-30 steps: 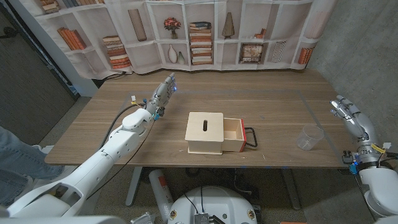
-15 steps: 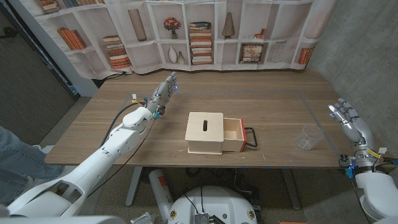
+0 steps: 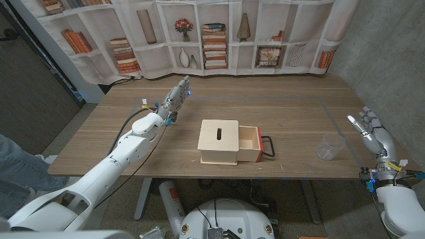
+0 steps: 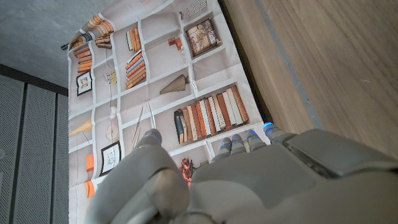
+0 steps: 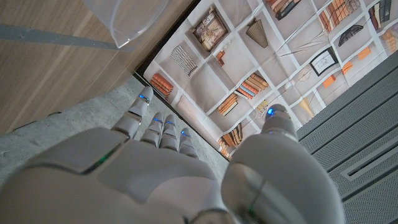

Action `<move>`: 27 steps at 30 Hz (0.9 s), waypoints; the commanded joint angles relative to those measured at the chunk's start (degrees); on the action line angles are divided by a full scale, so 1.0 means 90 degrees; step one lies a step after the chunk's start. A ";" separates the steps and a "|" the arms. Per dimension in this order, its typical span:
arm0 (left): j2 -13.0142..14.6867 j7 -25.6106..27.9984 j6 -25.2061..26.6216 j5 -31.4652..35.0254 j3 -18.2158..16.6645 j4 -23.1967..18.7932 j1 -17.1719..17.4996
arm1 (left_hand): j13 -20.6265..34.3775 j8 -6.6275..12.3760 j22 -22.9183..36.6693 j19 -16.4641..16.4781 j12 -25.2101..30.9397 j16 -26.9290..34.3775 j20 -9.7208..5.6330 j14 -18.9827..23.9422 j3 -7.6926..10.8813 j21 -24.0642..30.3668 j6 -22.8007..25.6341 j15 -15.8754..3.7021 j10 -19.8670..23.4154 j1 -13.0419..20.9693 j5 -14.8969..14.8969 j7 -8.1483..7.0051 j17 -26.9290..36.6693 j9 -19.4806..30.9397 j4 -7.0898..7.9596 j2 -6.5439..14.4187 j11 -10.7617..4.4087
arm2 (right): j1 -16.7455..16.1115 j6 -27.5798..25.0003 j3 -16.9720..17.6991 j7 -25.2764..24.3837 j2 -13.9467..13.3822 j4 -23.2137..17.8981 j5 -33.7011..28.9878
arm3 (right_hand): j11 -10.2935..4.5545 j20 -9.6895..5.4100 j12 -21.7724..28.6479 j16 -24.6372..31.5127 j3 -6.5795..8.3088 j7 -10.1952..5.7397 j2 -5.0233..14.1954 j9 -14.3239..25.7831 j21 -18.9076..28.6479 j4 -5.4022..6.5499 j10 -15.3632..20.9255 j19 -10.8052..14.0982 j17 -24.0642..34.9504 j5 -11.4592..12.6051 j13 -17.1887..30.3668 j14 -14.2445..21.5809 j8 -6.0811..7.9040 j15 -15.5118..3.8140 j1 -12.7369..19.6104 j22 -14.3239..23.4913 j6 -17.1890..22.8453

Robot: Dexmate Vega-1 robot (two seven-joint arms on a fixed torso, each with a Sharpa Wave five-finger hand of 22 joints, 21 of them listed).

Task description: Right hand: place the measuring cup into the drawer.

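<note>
While the clear measuring cup [image 3: 331, 147] stands upright on the desk [image 3: 285, 106] near its right edge, the right hand [image 3: 371, 132] hangs just beside it, past the desk's edge, with its fingers spread apart and nothing in them. The cup and the hand are not touching. In the right wrist view the hand's back [image 5: 155, 174] shows with the fingers reaching up, and the cup [image 5: 127, 18] appears as a see-through rim against the wood.

A pale wooden box [image 3: 219, 141] with a dark slot in its top sits near the middle of the desk. Its drawer [image 3: 250, 143] is pulled out toward the right, and a black loop handle sticks out from the drawer's red front. The cup is well apart from the drawer, to its right.

The left hand [image 3: 174, 99] is raised over the left part of the desk, behind and to the left of the box, fingers straight and close together, holding nothing. The left wrist view shows the back of this hand [image 4: 249, 180] with the desk's wood [image 4: 336, 62] beyond it.

A printed cloth with pictures of bookshelves [image 3: 212, 33] hangs behind the desk. A person's leg in blue jeans [image 3: 16, 169] shows at the left edge.
</note>
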 commanded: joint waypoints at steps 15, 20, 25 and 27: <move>-0.0125 -0.0093 0.0025 0.0036 0.0084 0.0264 -0.0182 | 0.0008 0.0005 0.0025 -0.0307 0.0028 -0.0008 -0.0064 -0.0204 -0.0029 -0.0038 0.0022 0.0011 -0.0005 0.0052 -0.0035 0.0014 0.0027 0.0014 0.0006 0.0010 0.0023 | -0.0113 -0.0690 -0.0256 -0.0594 -0.0142 -0.0135 -0.1004 | 0.0078 0.0119 -0.0038 -0.0045 -0.0231 -0.0084 -0.0070 0.0017 -0.0213 -0.0051 -0.0469 0.0032 0.0002 0.0123 0.0040 -0.0370 0.0068 0.0143 0.0074 0.0026 -0.0346; -0.0127 -0.0092 0.0042 0.0036 0.0088 0.0253 -0.0189 | 0.0008 0.0005 0.0025 -0.0320 0.0029 -0.0006 -0.0046 -0.0200 -0.0033 -0.0048 0.0026 0.0009 -0.0002 0.0053 -0.0036 0.0011 0.0027 0.0014 0.0006 0.0014 0.0017 | -0.0076 -0.0683 -0.0371 -0.0729 -0.0117 -0.0052 -0.1055 | 0.0088 0.0150 -0.0037 -0.0037 -0.0255 -0.0119 -0.0061 0.0018 -0.0233 -0.0048 -0.0519 0.0042 0.0003 0.0136 0.0040 -0.0391 0.0079 0.0144 0.0073 0.0027 -0.0360; -0.0131 -0.0087 0.0064 0.0045 0.0101 0.0253 -0.0199 | 0.0008 0.0004 0.0026 -0.0319 0.0028 -0.0006 -0.0043 -0.0200 -0.0039 -0.0055 0.0026 0.0010 -0.0005 0.0054 -0.0039 0.0007 0.0028 0.0015 0.0006 0.0019 0.0019 | -0.0063 -0.0644 -0.0502 -0.0878 -0.0111 0.0056 -0.1119 | 0.0083 0.0162 -0.0031 -0.0031 -0.0272 -0.0132 -0.0044 0.0019 -0.0254 -0.0041 -0.0549 0.0043 0.0005 0.0150 0.0041 -0.0410 0.0082 0.0146 0.0070 0.0028 -0.0388; -0.0134 -0.0093 0.0072 0.0044 0.0106 0.0258 -0.0207 | 0.0008 0.0003 0.0026 -0.0324 0.0028 -0.0006 -0.0039 -0.0199 -0.0040 -0.0058 0.0026 0.0013 -0.0005 0.0054 -0.0039 0.0008 0.0028 0.0015 0.0006 0.0019 0.0018 | -0.0080 -0.0730 -0.0527 -0.0935 -0.0110 0.0028 -0.1146 | 0.0078 0.0182 -0.0027 -0.0030 -0.0279 -0.0144 -0.0036 0.0019 -0.0266 -0.0039 -0.0561 0.0039 0.0006 0.0157 0.0041 -0.0423 0.0084 0.0150 0.0070 0.0028 -0.0399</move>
